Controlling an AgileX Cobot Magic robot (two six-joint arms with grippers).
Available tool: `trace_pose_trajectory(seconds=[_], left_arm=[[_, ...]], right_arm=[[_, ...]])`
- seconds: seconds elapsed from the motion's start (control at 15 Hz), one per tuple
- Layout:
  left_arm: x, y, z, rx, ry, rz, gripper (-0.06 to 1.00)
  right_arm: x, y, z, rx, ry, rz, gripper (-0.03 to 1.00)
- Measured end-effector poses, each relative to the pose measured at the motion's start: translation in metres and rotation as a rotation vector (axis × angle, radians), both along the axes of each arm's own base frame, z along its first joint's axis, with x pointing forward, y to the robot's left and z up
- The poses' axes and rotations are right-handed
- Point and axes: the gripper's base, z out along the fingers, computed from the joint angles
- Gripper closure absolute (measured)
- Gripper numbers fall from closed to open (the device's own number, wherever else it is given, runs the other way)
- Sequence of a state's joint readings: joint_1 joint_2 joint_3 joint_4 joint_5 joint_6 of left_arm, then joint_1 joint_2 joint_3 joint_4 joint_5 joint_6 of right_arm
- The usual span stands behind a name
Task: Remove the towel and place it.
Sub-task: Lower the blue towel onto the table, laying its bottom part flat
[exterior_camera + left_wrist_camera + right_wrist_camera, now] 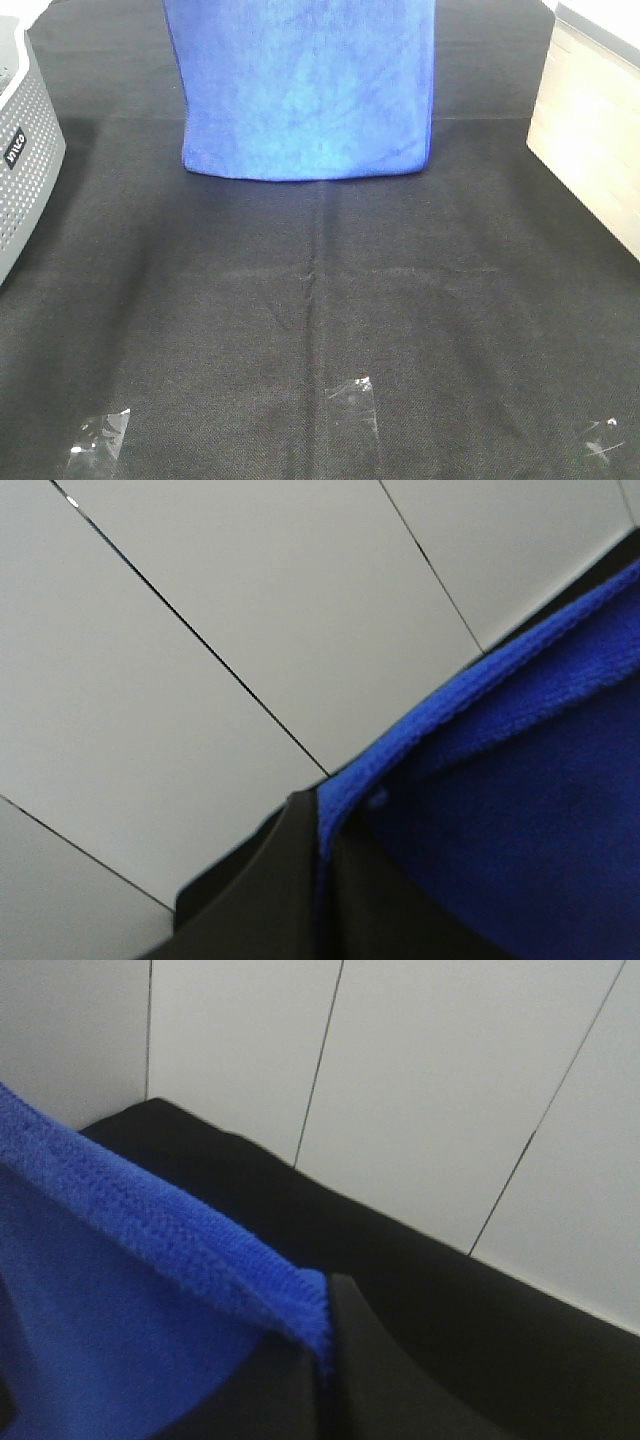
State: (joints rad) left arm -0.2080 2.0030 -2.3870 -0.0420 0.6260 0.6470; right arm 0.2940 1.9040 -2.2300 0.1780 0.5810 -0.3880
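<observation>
Towel [305,90] is hanging in the upper centre of the high view, its lower edge reaching down near the black cloth [320,330]. Both the left gripper [322,825] and the right gripper [322,1355] are pinching a hemmed corner, jaws closed on the towel.

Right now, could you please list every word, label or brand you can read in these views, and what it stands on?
Dark label on the grey basket: white letters, turned sideways, too blurred to read reliably.
Towel: no text visible.
Black table cloth: none.
Both wrist views: none.
</observation>
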Motion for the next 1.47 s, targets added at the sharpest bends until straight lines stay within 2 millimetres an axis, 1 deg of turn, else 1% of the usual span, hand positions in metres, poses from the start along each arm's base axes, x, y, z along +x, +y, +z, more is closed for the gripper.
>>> trace_pose_trajectory(seconds=[0.13,0.2,0.33,0.4,0.53,0.6,0.67,0.73,0.8,0.93,1.0,1.2,1.27,1.33,1.4,1.47], left_arm=[[-0.026,0.003,0.005,0.016,0.174,-0.026,0.94],[-0.042,0.004,0.004,0.024,0.307,-0.039,0.94],[-0.052,0.004,-0.005,0.013,0.461,-0.045,0.94],[-0.054,0.004,-0.008,-0.020,0.506,-0.031,0.94],[-0.054,0.004,-0.013,-0.137,0.563,0.023,0.94],[-0.054,0.004,-0.017,-0.164,0.591,0.038,0.94],[-0.058,0.005,-0.026,-0.171,0.640,0.053,0.94],[-0.058,0.005,-0.026,-0.171,0.640,0.053,0.94],[-0.072,0.007,-0.038,-0.194,0.716,0.077,0.94],[-0.094,0.012,-0.043,-0.210,0.766,0.099,0.94],[-0.094,0.012,-0.043,-0.210,0.766,0.099,0.94],[-0.125,0.016,-0.052,-0.216,0.828,0.102,0.94],[-0.135,0.017,-0.056,-0.221,0.850,0.101,0.94],[-0.160,0.019,-0.064,-0.254,0.892,0.105,0.94],[-0.175,0.022,-0.068,-0.275,0.913,0.110,0.94],[-0.175,0.022,-0.068,-0.275,0.913,0.110,0.94]], right_arm=[[-0.018,-0.001,0.004,0.002,0.117,0.039,0.96],[-0.035,-0.001,0.002,0.003,0.264,0.080,0.96],[-0.051,-0.002,-0.003,-0.012,0.425,0.117,0.96],[-0.057,-0.001,-0.007,-0.025,0.498,0.135,0.96],[-0.060,-0.001,-0.010,-0.019,0.557,0.140,0.96],[-0.060,-0.001,-0.013,-0.008,0.579,0.136,0.96],[-0.060,0.000,-0.020,0.010,0.618,0.125,0.96],[-0.060,0.000,-0.020,0.010,0.618,0.125,0.96],[-0.066,0.000,-0.033,0.025,0.689,0.132,0.96],[-0.076,0.001,-0.043,0.054,0.753,0.162,0.96],[-0.076,0.001,-0.043,0.054,0.753,0.162,0.96],[-0.094,0.000,-0.057,0.071,0.834,0.179,0.96],[-0.101,-0.002,-0.061,0.070,0.853,0.178,0.96],[-0.121,-0.006,-0.065,0.087,0.888,0.183,0.96],[-0.132,-0.009,-0.069,0.094,0.910,0.184,0.96],[-0.132,-0.009,-0.069,0.094,0.910,0.184,0.96]])
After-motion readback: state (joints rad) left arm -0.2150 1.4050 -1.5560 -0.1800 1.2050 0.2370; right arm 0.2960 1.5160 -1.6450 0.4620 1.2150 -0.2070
